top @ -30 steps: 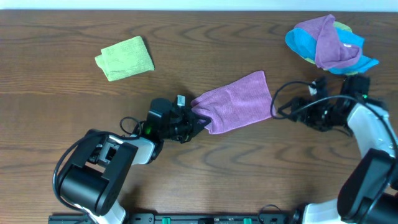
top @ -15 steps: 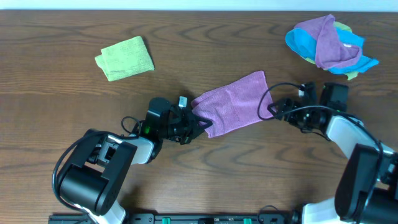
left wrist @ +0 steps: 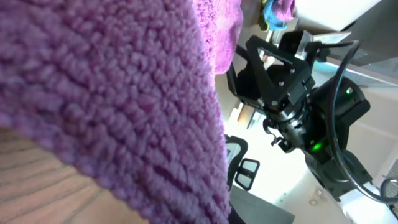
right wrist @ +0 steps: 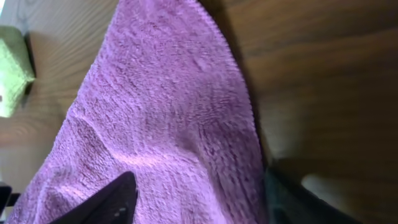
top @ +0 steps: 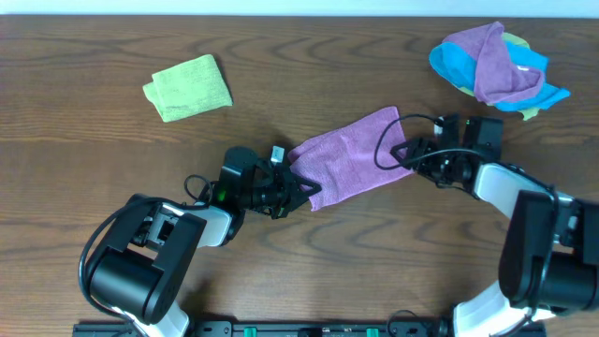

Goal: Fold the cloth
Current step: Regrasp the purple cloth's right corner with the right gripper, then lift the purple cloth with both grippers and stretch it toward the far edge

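Note:
The purple cloth (top: 356, 150) lies flat and slanted at the table's middle. My left gripper (top: 301, 190) is at its lower left corner and is shut on that corner, which is lifted slightly. In the left wrist view the cloth (left wrist: 93, 81) fills the left half of the frame and hides the fingers. My right gripper (top: 404, 153) is at the cloth's right edge. In the right wrist view it (right wrist: 199, 199) is open, with its two dark fingers spread either side of the cloth's (right wrist: 161, 112) right edge.
A folded green cloth (top: 188, 87) lies at the back left and also shows in the right wrist view (right wrist: 12, 74). A pile of blue, purple and yellow cloths (top: 496, 65) sits at the back right. The right arm (left wrist: 292, 93) shows in the left wrist view.
My right gripper has moved left from beside the pile to the purple cloth's right edge. The left gripper has stayed at the lower left corner.

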Controlling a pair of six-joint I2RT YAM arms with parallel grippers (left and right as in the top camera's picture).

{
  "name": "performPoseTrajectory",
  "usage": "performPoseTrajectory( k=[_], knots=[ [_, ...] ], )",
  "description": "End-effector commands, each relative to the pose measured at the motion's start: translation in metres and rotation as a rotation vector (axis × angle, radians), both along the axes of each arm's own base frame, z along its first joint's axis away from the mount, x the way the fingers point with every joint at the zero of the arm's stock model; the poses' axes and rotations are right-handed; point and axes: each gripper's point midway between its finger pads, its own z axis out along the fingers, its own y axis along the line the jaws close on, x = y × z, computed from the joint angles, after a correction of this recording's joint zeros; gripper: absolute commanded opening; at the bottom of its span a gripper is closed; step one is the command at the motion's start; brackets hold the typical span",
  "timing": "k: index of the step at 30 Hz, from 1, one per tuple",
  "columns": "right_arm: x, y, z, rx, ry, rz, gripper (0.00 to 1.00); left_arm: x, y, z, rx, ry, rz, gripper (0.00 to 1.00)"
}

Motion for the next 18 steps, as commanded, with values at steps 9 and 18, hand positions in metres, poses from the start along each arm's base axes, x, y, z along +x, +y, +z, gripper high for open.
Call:
performPoseTrajectory(
  k=[9, 18],
  knots=[
    [-0.024, 0.021, -0.021, 0.028, 0.112, 0.014, 0.01, 0.016, 0.029, 0.010, -0.063, -0.003, 0.020, 0.06],
    [-0.025, 0.042, 0.114, 0.100, -0.191, 0.084, 0.01, 0.052, 0.043, 0.089, -0.259, -0.169, 0.002, 0.06]
  ],
)
